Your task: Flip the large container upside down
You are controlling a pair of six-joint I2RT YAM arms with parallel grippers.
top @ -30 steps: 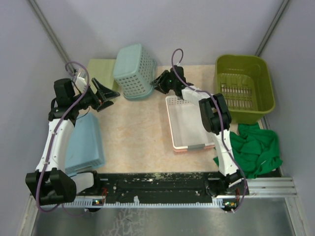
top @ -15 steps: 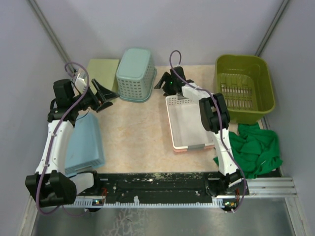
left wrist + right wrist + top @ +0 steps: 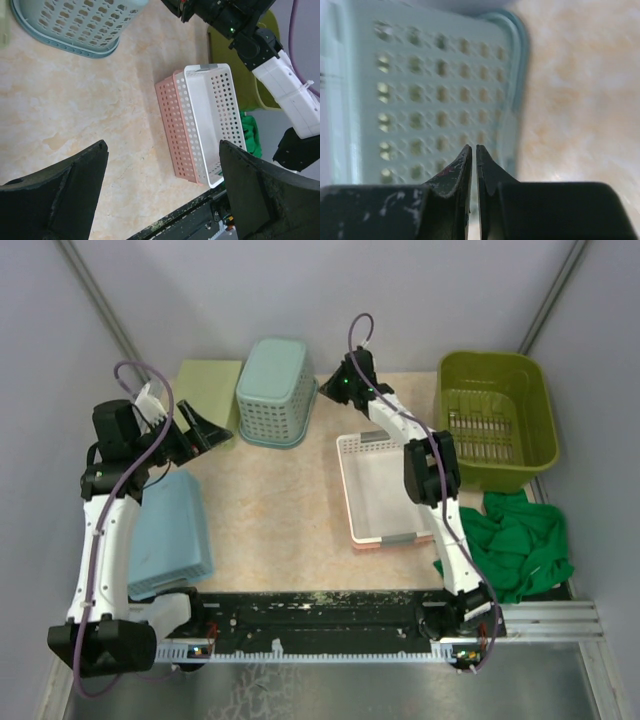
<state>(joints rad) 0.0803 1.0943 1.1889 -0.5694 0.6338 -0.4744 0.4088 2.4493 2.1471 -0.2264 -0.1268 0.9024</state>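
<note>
The large olive-green container (image 3: 497, 420) stands upright at the back right, open side up, its slotted base showing inside. A strip of it shows in the left wrist view (image 3: 263, 97) behind the right arm. My right gripper (image 3: 324, 390) is shut and empty, just right of the upturned teal lattice basket (image 3: 272, 390), well left of the container. In the right wrist view the shut tips (image 3: 473, 150) point at the basket's wall (image 3: 430, 90). My left gripper (image 3: 205, 430) is open and empty at the left, with wide-spread jaws in its own view (image 3: 162, 150).
A white basket nested in a pink one (image 3: 382, 488) lies mid-table, also in the left wrist view (image 3: 212, 125). A pale-green tray (image 3: 208, 380) lies behind the left gripper. A light-blue bin (image 3: 170, 530) sits front left. A green cloth (image 3: 525, 540) lies front right.
The teal basket went from tilted to resting flat upside down. My right gripper drew back and up from it. My left arm pulled back to the left.
</note>
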